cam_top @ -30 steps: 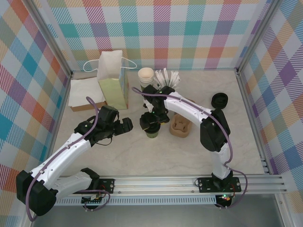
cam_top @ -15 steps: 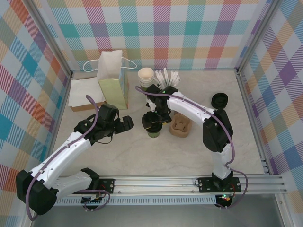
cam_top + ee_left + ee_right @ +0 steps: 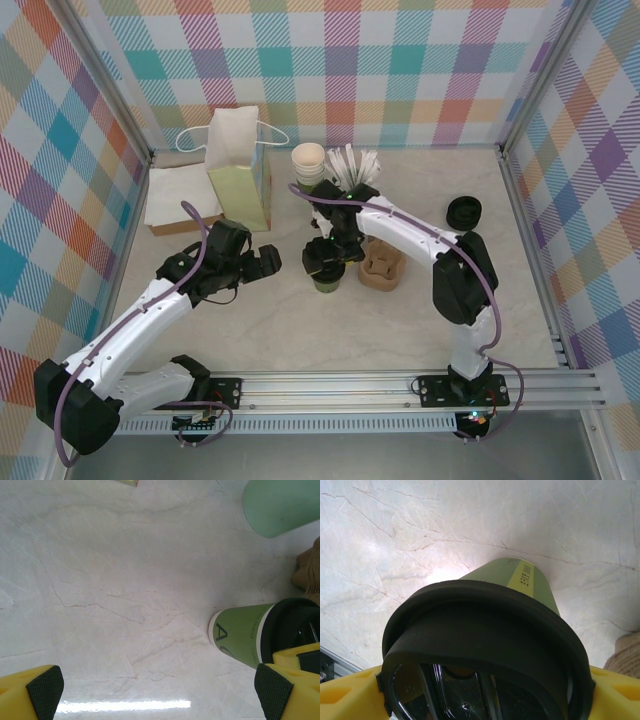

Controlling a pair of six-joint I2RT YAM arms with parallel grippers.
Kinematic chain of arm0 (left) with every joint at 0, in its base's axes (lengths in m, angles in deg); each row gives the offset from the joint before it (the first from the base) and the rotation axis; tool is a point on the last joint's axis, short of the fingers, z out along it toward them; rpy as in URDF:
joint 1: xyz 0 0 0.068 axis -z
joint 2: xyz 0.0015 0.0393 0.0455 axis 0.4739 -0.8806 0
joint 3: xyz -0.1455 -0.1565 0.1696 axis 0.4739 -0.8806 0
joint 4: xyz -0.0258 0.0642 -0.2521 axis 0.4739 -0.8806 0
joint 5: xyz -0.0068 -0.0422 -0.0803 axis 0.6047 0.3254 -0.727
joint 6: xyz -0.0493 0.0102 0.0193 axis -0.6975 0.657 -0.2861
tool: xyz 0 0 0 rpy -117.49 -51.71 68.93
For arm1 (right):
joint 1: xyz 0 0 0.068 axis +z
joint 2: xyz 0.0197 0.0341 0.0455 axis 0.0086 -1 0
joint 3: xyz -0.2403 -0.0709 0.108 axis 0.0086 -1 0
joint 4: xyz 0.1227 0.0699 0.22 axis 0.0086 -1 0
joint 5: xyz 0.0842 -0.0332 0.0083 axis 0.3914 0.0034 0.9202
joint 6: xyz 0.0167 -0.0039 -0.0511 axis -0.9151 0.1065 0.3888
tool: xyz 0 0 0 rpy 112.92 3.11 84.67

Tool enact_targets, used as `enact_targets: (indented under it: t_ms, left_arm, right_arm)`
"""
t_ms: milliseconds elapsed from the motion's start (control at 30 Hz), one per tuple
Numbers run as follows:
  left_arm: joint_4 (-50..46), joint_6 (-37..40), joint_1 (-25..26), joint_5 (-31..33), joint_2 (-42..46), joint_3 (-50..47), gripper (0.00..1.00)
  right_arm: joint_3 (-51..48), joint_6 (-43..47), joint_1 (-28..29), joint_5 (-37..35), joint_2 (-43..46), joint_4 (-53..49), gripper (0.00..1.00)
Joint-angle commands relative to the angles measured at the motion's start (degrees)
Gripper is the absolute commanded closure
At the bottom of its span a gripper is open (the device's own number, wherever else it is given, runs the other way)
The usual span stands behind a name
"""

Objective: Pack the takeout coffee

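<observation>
One olive-green takeout coffee cup point(image 3: 322, 284) stands upright on the worktop point(image 3: 300, 335), a little left of the middle. A black lid point(image 3: 485, 630) covers its mouth, so what the cup holds is hidden. Whether the lid is pressed fully home I cannot tell. The right gripper point(image 3: 326, 258) reaches onto it from above. Its jaws are spread wide with the lid pinched between them, and the lid's rim touches both yellow fingers point(image 3: 345, 695).

The left gripper point(image 3: 270, 262) hangs just left of the cup and apart from it, with its jaws spread wide around nothing and bare worktop between them.

A moulded brown carrier point(image 3: 382, 265) lies just beside the cup on the right, its wells facing up. Behind the cup, a mint-green cup point(image 3: 357, 178) holds white stirrers point(image 3: 352, 158), and a stack of lidless cups point(image 3: 309, 160) stands just to its left. Further left, near the back wall, a tall paper bag point(image 3: 238, 170) stands upright. What is inside it cannot be made out. A low box with a white top point(image 3: 183, 198) sits beside the bag in the back left corner. A stack of black lids point(image 3: 464, 213) stands well apart on the right.

Open marbled worktop runs from the cup toward the metal rail point(image 3: 400, 385) at the near edge, and more lies to the right of the carrier. Plaid walls point(image 3: 60, 200) close off the left, back and right sides.
</observation>
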Motion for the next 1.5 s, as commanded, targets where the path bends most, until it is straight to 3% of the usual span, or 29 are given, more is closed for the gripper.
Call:
enact_targets:
  t_ms: [0,400,867,967,1200,1467]
  left_arm:
    - [-0.2,0.33,-0.6,0.98,0.26,1.78,0.0]
    - [0.06,-0.15,-0.65,0.97,0.85,1.16,0.0]
    - [1.22,-0.99,-0.6,0.5,0.85,0.29,0.0]
    - [1.2,-0.91,-0.6,0.48,0.65,0.78,0.0]
    - [0.76,-0.38,-0.65,0.58,-0.32,1.92,0.0]
    - [0.51,0.06,-0.61,0.49,-1.47,3.11,0.0]
  right_arm:
    - [-1.05,-1.17,-0.18,0.34,3.12,0.08,0.16]
    - [-7.77,-2.31,1.03,2.01,10.65,-1.32,0.17]
    - [-24.15,-5.27,-0.99,0.92,28.08,-7.2,0.18]
    - [-26.37,-5.09,-4.43,-0.22,31.49,-8.43,0.18]
    - [-30.06,-0.42,-19.53,-0.71,36.98,-9.25,0.18]
    - [-27.21,7.26,-35.94,-1.42,34.65,-7.53,0.18]
